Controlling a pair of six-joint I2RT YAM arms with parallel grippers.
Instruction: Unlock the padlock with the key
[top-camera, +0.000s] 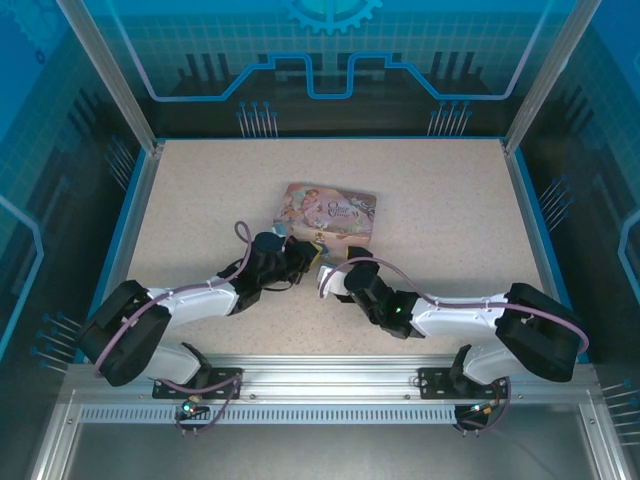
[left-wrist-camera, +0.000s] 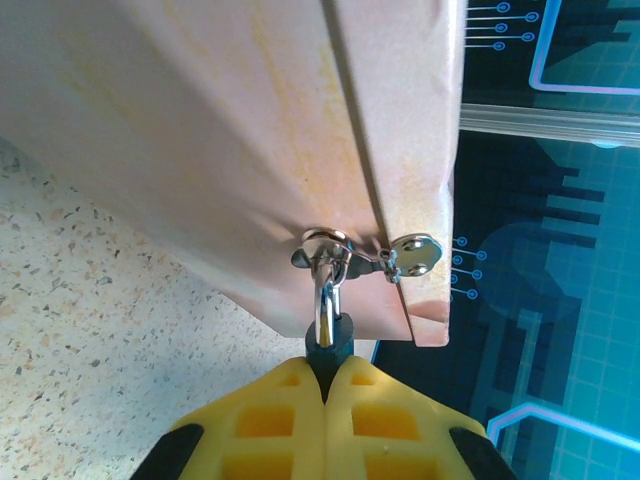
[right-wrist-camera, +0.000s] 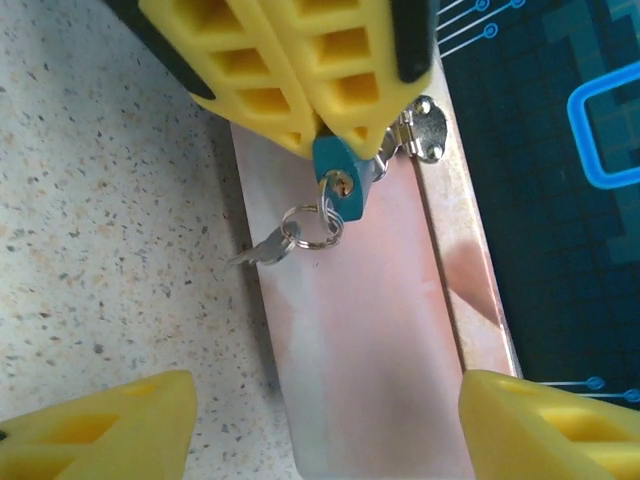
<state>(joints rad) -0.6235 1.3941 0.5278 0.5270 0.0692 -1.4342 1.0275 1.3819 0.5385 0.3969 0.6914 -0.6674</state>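
Note:
The small teal padlock (right-wrist-camera: 338, 188) is pinched by its body in my left gripper (left-wrist-camera: 328, 385), whose yellow fingers (right-wrist-camera: 290, 80) are shut on it. Its silvery shackle (left-wrist-camera: 326, 295) passes through the hasp (left-wrist-camera: 325, 250) of the pink tin box (left-wrist-camera: 250, 130). A split ring (right-wrist-camera: 314, 225) hangs from the padlock's keyhole end, and a thin grey key (right-wrist-camera: 260, 248) dangles off that ring beside the box's edge. My right gripper (right-wrist-camera: 325, 420) stands open, its fingertips (right-wrist-camera: 110, 420) spread wide on either side of the box and a little back from the key, touching nothing. In the top view the left gripper (top-camera: 297, 262) and right gripper (top-camera: 332, 278) meet at the box's near side.
The pink box (top-camera: 328, 212) lies in the middle of the speckled table (top-camera: 200, 200). Blue-lit walls and metal posts ring the table. The hasp's screw plate (right-wrist-camera: 425, 130) sits right beside the padlock.

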